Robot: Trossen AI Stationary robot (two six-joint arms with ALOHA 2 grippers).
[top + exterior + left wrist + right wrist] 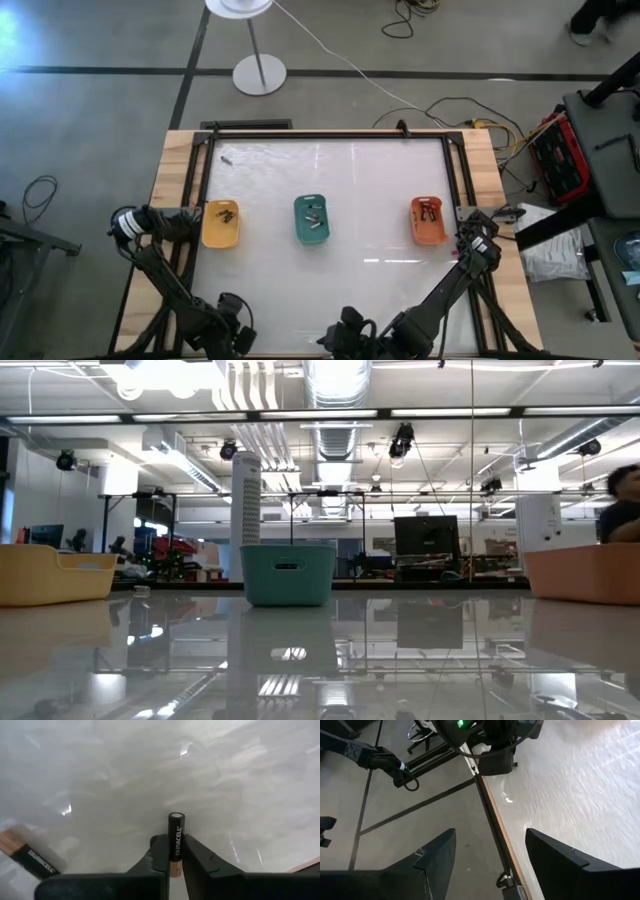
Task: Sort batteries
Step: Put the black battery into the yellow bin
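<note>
My left gripper (175, 842) points down over the table's front left part, well in front of the yellow tray (221, 226), and is shut on a black and copper battery (176, 832). A second battery of the same kind (37, 861) lies flat on the white tabletop close by. Another loose battery (226, 157) lies at the table's far left. Batteries also lie in the yellow tray, the teal tray (312, 220) and the orange tray (428, 222). My right gripper (490, 855) hangs open and empty above the middle of the table's front edge. My left gripper pinches the battery's long sides between its two fingers (161, 851), near the copper end (175, 867). The fingers come from above. The black end (176, 817) sticks out past the fingertips. Whether the battery rests on the table, I cannot tell.
The three trays stand in a row across the table's middle, with bare white tabletop (330, 170) before and behind them. A dark frame (455, 170) runs along the table's edges. A lamp stand (259, 73) and cables lie on the floor beyond. A person (622, 505) shows far off.
</note>
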